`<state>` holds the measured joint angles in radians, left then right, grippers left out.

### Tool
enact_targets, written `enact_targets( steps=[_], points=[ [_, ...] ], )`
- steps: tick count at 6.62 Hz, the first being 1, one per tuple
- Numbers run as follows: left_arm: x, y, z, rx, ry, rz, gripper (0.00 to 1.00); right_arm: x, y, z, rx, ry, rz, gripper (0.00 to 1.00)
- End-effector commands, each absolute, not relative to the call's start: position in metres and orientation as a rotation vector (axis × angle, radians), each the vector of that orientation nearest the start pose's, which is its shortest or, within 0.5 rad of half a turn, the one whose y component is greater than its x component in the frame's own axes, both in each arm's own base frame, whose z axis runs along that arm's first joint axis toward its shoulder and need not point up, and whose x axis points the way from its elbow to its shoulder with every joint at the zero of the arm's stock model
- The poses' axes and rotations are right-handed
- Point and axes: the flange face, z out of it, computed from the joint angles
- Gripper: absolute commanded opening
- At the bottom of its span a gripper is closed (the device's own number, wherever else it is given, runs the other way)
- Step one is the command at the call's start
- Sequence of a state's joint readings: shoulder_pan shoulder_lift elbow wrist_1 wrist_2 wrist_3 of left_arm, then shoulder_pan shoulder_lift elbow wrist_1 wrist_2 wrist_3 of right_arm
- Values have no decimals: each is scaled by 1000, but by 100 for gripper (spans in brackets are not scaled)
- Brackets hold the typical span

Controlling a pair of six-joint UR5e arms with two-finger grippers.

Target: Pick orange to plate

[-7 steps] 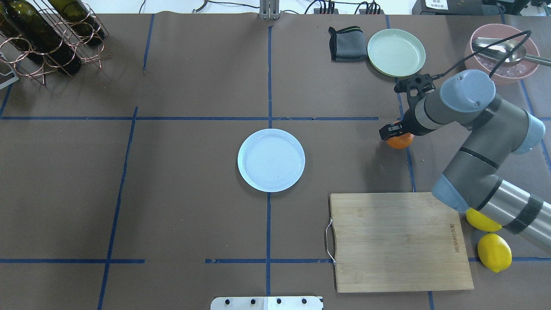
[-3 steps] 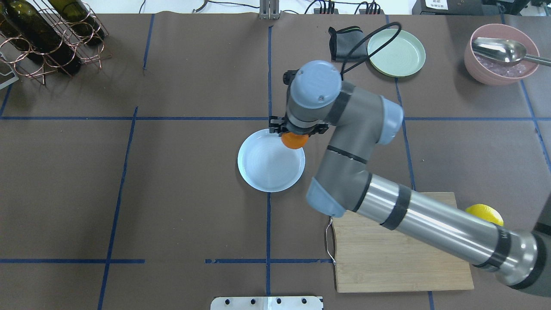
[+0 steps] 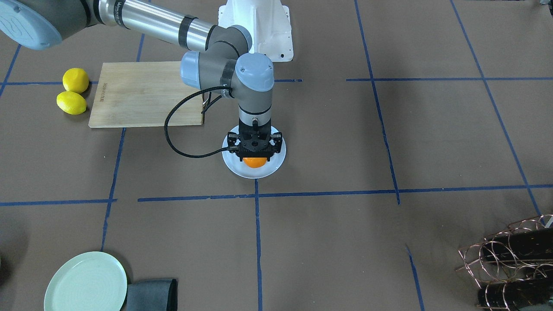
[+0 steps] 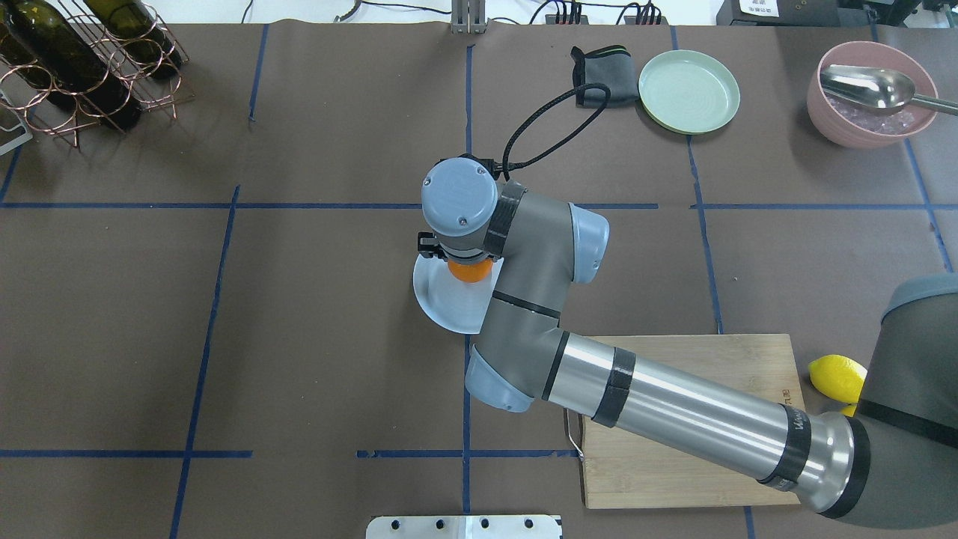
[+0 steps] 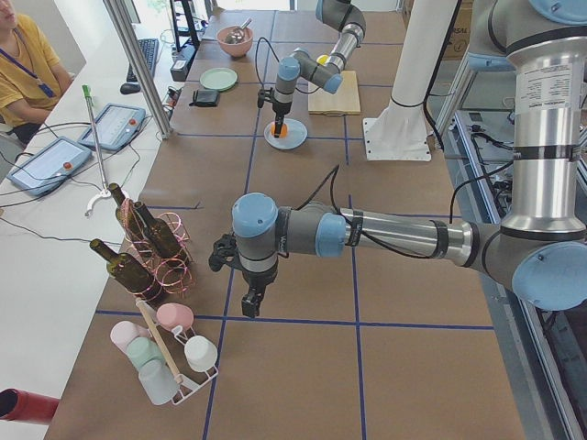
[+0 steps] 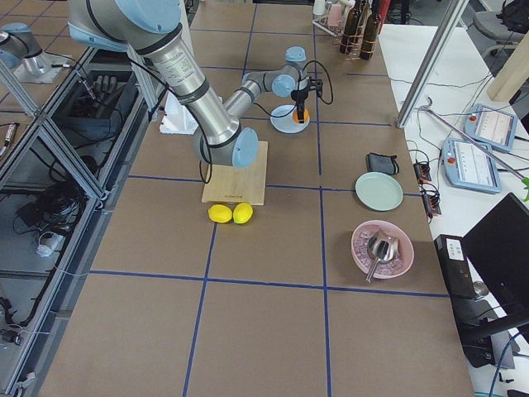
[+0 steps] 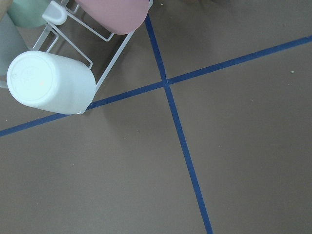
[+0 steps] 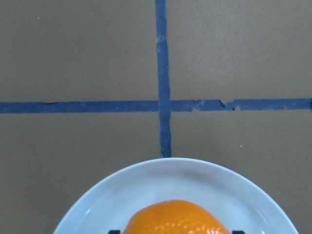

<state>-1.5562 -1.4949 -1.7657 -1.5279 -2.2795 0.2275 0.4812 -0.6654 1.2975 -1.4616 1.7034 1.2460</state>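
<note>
The orange point(image 3: 254, 163) hangs low over the middle of the pale bluish-white plate point(image 3: 232, 165), and my right gripper point(image 3: 255, 153) points straight down, shut on it. In the overhead view the wrist covers most of the orange point(image 4: 470, 272) and the far part of the plate point(image 4: 443, 301). The right wrist view shows the orange point(image 8: 175, 218) at the bottom edge above the plate point(image 8: 146, 179); I cannot tell whether it touches the plate. My left gripper point(image 5: 249, 302) shows only in the left side view, far off near the cup rack, empty, though I cannot tell whether it is open or closed.
A wooden cutting board point(image 4: 696, 374) lies under the right arm, with two lemons point(image 3: 74, 80) beside it. A pale green plate point(image 4: 688, 90), a grey cloth point(image 4: 602, 75) and a pink bowl with a metal scoop point(image 4: 868, 93) sit at the back right. A wine rack point(image 4: 75, 67) stands back left.
The right arm has carried the orange from the table's right side leftwards, first to the plate's edge and now over its middle. The plate has not moved.
</note>
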Motion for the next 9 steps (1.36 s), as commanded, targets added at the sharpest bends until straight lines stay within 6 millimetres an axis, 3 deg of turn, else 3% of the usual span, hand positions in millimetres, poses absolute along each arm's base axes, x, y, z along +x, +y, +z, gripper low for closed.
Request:
enact_targets(
  steps=[1,2,3,4,5,6,8,9],
  points=[
    [-61,-464,607,149,699,261,100,-648,-468,203,171,-718,99,100],
    [-61,-464,607,149,700,261,100,-648,-469,200,176,-719,99,100],
    [-61,-464,607,148,700,259,100,-635,-475,190,189,-740,109,100],
    [-61,-463,609,143,702,253,100,-586,-506,181,186,-745,134,100],
    [-55,-460,608,117,790,199,100,-519,-537,182,162,-778,83,100],
    [-50,-451,619,89,875,178,100,-445,-560,209,177,-796,17,100],
    [-51,-450,618,99,871,188,100,-264,-604,305,211,-812,-144,100],
    [-52,-450,611,113,862,193,100,-196,-597,371,242,-753,-237,100]
  ],
)
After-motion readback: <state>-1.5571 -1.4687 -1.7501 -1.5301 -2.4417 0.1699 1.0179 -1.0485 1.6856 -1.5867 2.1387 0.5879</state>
